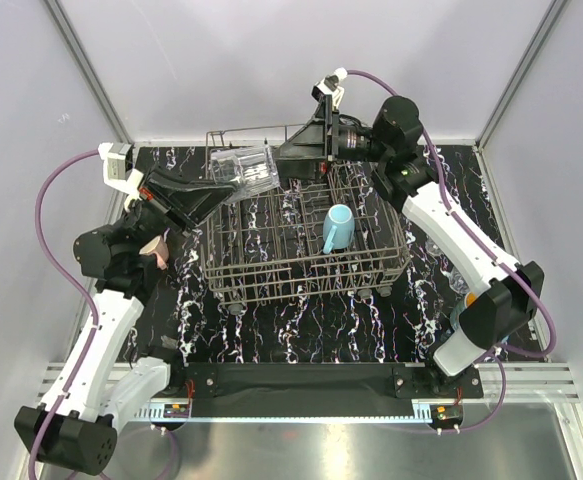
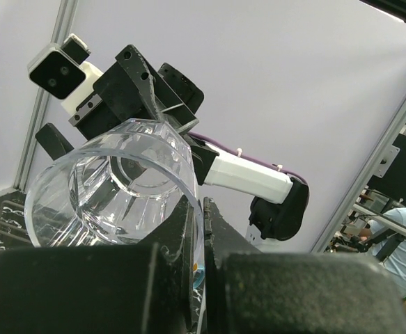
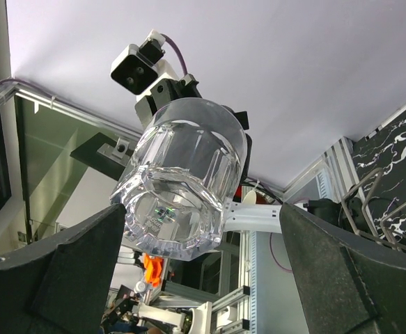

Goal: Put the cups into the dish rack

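Over rack (image 1: 271, 288) far-L corner, L tool (image 1: 223, 186) pinching clear glass (image 1: 249, 172)

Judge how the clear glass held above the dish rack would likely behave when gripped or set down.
The clear glass looks smooth and glossy, so it is probably slippery; the left tool pinches only its rim wall. Its thick faceted walls suggest it is rigid and fairly heavy for its size, yet probably breakable if dropped on the dish rack.
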{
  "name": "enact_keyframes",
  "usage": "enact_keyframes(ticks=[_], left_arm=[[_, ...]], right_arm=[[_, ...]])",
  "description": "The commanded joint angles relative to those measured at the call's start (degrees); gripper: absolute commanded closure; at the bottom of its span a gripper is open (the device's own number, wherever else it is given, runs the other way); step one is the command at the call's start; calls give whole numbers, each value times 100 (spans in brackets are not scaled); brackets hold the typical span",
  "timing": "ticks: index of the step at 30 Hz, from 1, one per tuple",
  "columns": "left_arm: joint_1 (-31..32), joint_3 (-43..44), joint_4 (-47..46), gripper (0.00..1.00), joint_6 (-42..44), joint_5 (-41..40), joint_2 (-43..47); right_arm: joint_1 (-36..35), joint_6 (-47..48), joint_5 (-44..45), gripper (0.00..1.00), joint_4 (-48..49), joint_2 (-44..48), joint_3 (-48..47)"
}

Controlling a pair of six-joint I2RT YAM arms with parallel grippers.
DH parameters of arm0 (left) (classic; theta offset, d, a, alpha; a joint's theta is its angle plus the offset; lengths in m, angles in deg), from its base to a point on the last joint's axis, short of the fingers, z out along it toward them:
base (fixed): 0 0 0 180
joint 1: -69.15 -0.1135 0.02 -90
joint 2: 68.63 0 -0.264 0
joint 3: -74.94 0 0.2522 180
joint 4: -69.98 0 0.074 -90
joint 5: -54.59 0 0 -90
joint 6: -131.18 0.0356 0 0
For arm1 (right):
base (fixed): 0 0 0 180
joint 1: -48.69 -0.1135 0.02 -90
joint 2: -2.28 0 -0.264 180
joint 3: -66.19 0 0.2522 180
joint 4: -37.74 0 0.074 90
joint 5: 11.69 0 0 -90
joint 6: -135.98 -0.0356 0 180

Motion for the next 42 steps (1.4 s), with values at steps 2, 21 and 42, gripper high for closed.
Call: enact_keyframes(ticks=[2,21,42], left_arm=[[236,102,-249,100,229,-106,-111],[324,208,261,100,528,-273,-138],[464,-21,612,100,616,-273,-50]], right_arm=[[-189,15,-230,0,221,202,-157],[-417,531,-319,4,-215,379,-217],[-417,2713,324,7,-3277,177,-1141]])
